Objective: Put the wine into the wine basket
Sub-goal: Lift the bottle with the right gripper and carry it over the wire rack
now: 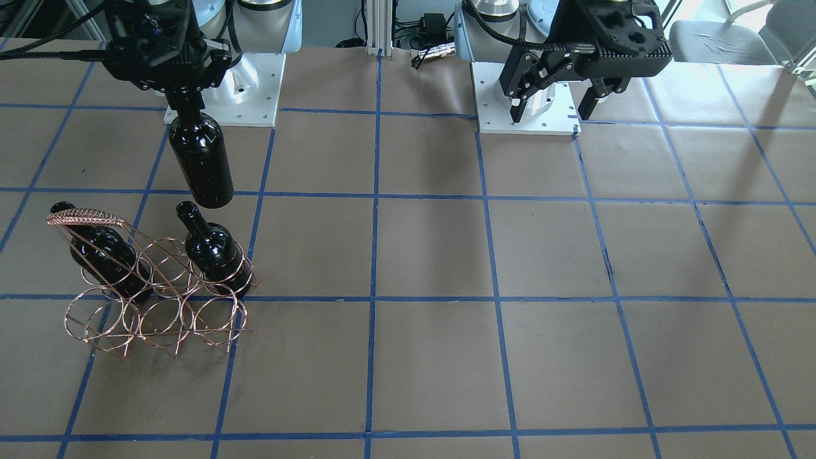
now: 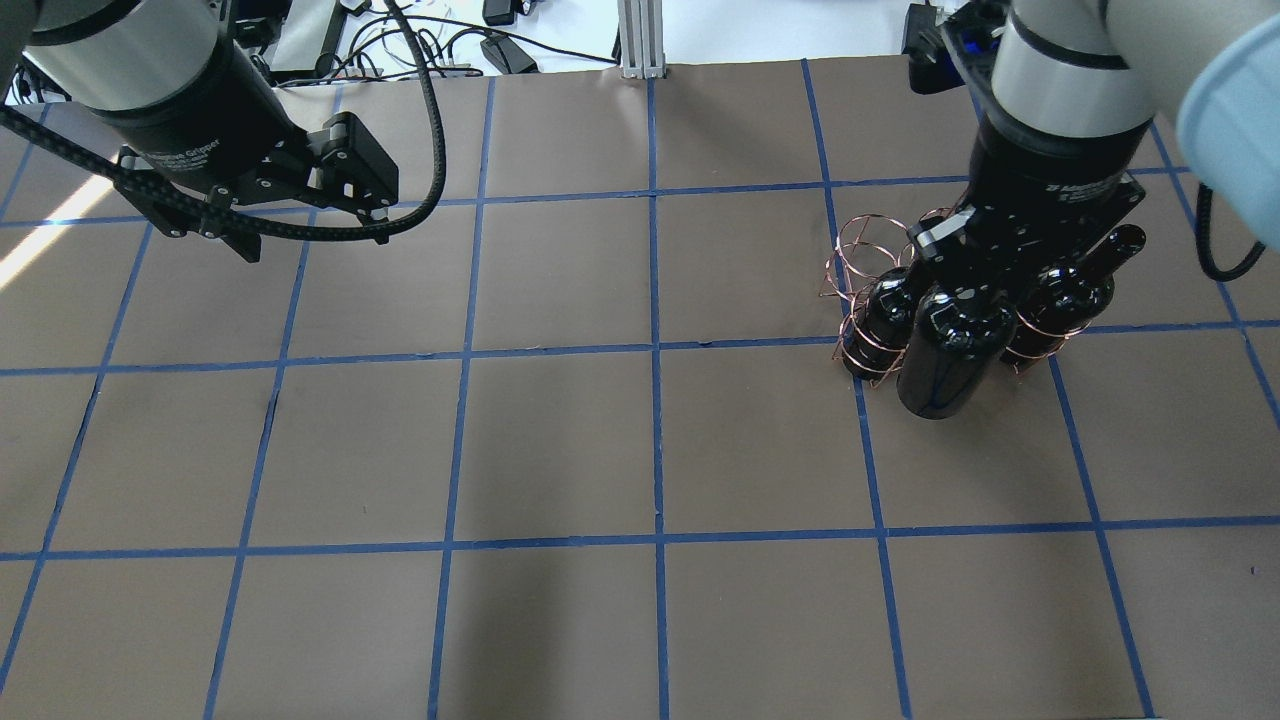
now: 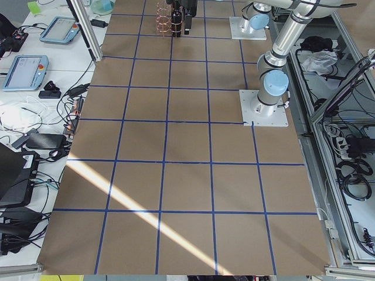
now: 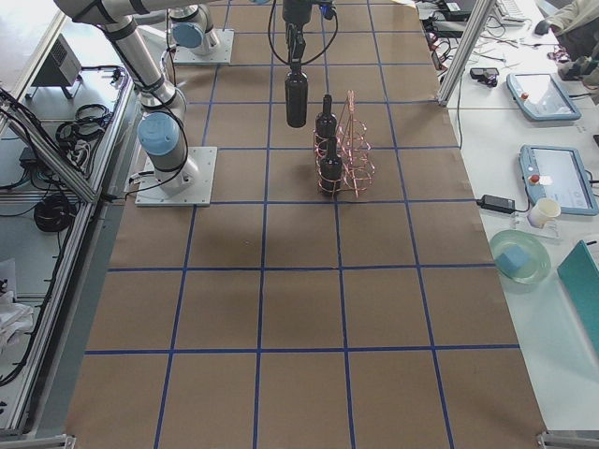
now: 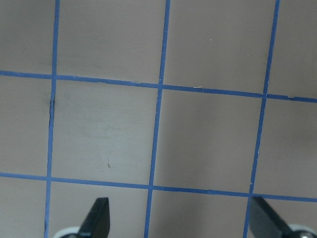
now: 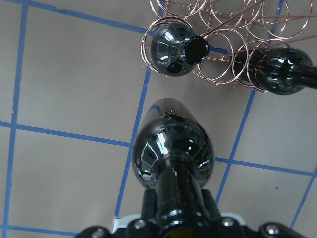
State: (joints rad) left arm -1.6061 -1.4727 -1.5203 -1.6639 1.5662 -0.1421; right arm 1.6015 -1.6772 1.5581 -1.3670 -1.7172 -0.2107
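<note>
Desk (image 1: 574, 357): gridded in blue tape, left open on every side of the wine basket (image 1: 86, 218). Two seated bottles (image 1: 213, 252) are held in its robot-side row; the ring between them is judged free. Wine (image 1: 199, 159): hung upright, clear of the desk, just beside that row, presumably for lowering. Right jaws: clamped on its neck. Left jaws: spread, parked well apart.

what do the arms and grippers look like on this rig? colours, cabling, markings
The left arm and right arm are silver-grey tubes with pale blue joint caps. The left gripper and right gripper are matte black two-finger units with white lettering on the body. A black ribbed cable loops to the left wrist.
</note>
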